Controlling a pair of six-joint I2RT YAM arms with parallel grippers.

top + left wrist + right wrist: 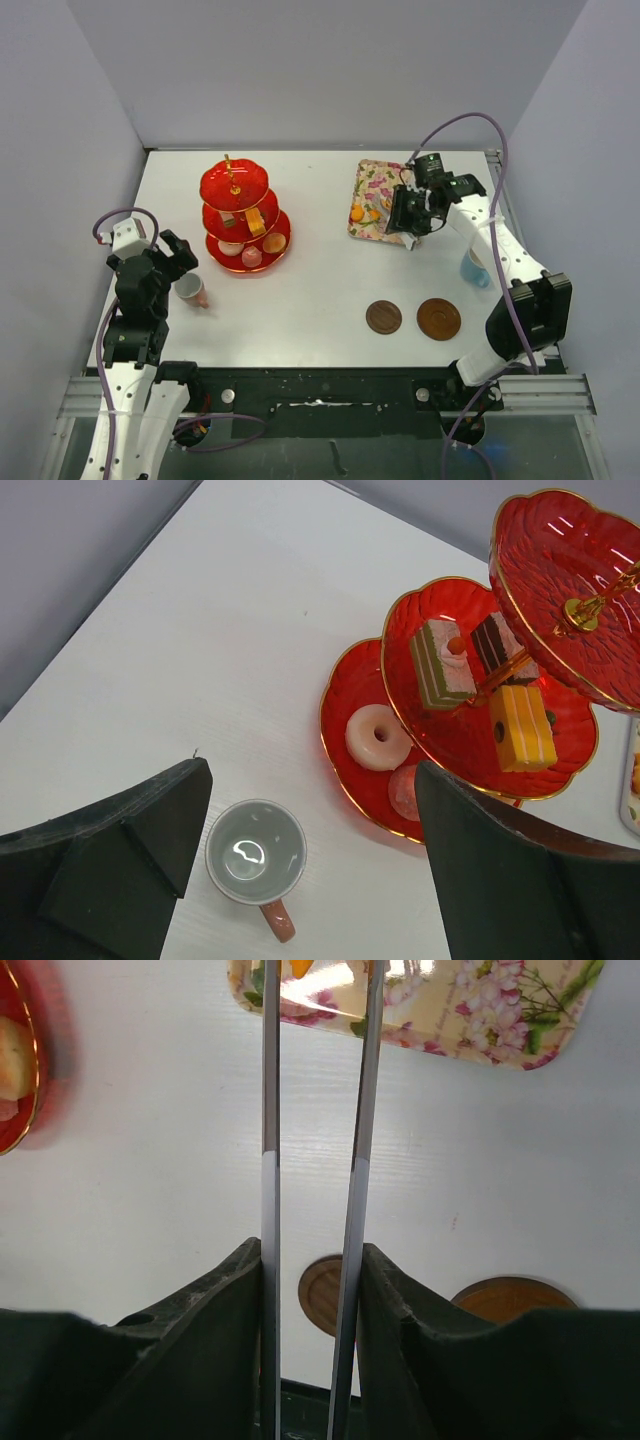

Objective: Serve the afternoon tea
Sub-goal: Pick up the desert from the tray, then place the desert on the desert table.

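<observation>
The red three-tier stand [245, 215] with a gold handle holds small cakes: a green and pink slice [440, 663], a yellow block [522, 725] and a white doughnut [377, 737]. A pink cup [256, 852] stands upright and empty on the table beside the stand. My left gripper [312, 775] hangs open above it, touching nothing. My right gripper [311, 1248] is shut on metal tongs [270, 1110], whose tips reach an orange sweet [300, 968] on the floral tray [480, 1010]. The light-blue cup [475, 268] sits under the right arm. Two brown saucers [383, 317] [438, 319] lie near the front.
Grey walls close the table in on three sides. The floral tray [375, 185] lies at the back right with an orange sweet [357, 212] on its near end. The right arm's forearm passes over the light-blue cup.
</observation>
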